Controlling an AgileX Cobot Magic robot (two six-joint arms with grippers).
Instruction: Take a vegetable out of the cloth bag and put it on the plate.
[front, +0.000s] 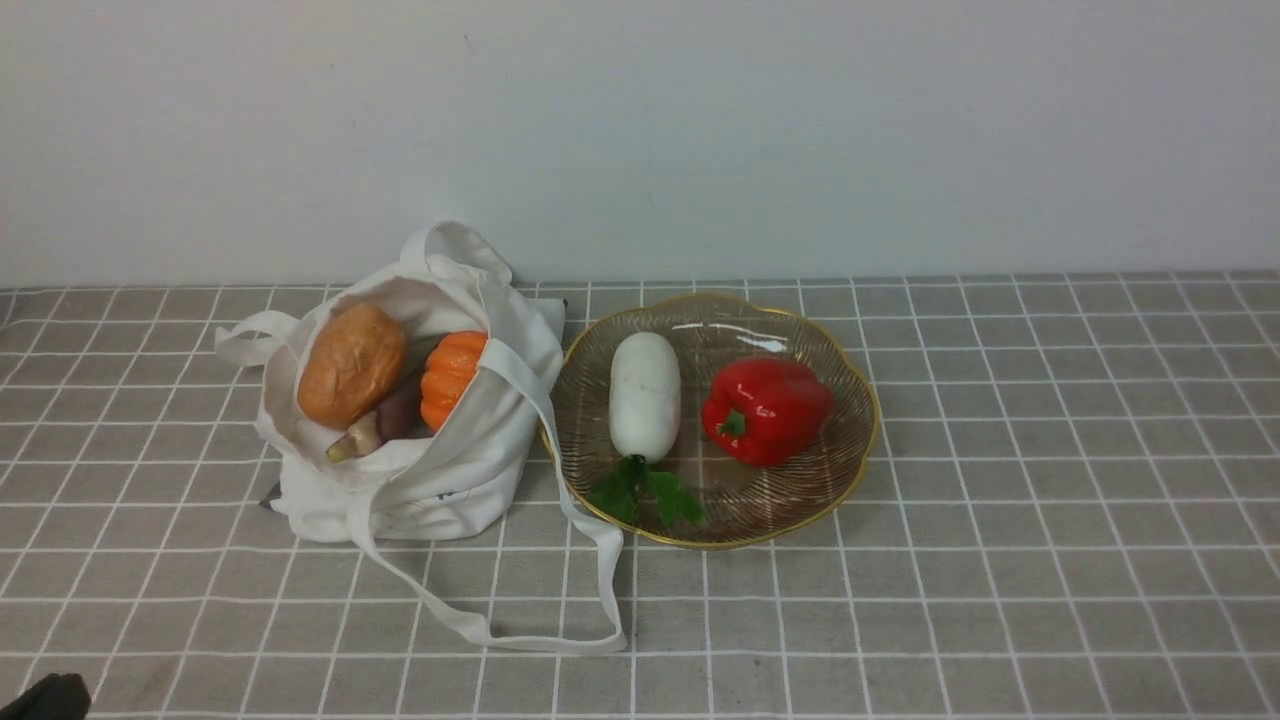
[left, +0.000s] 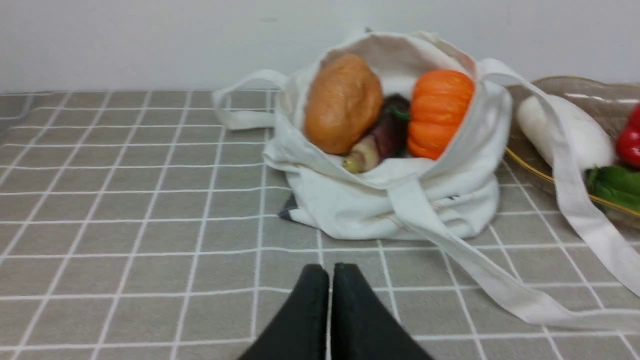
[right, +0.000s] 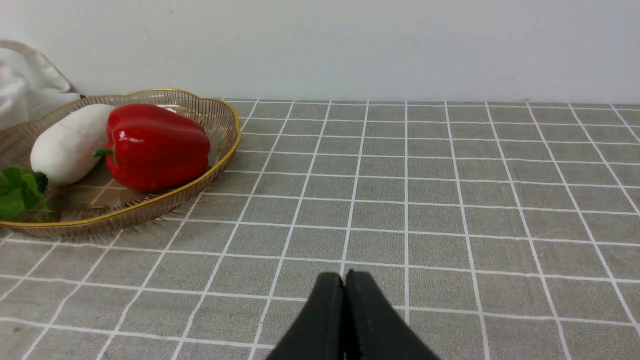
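Observation:
The vegetable, a white radish (front: 645, 395) with green leaves, lies on the ribbed, gold-rimmed glass plate (front: 870, 420) beside a red pepper (front: 765, 410). The white cloth bag (front: 450, 480) sits just left of the plate, its mouth open. In the left wrist view my left gripper (left: 330, 267) is shut and empty above the tablecloth, short of the bag (left: 380, 210); the radish (left: 565, 132) shows beyond. In the right wrist view my right gripper (right: 345, 274) is shut and empty, well to the right of the plate (right: 225, 155) and radish (right: 70, 142).
Inside the bag lie a brown potato (front: 350, 365), an orange pumpkin (front: 450, 378) and a purple root (front: 385, 420). One long strap (front: 600, 560) trails forward past the plate's near edge. A white wall stands behind the grey checked tablecloth.

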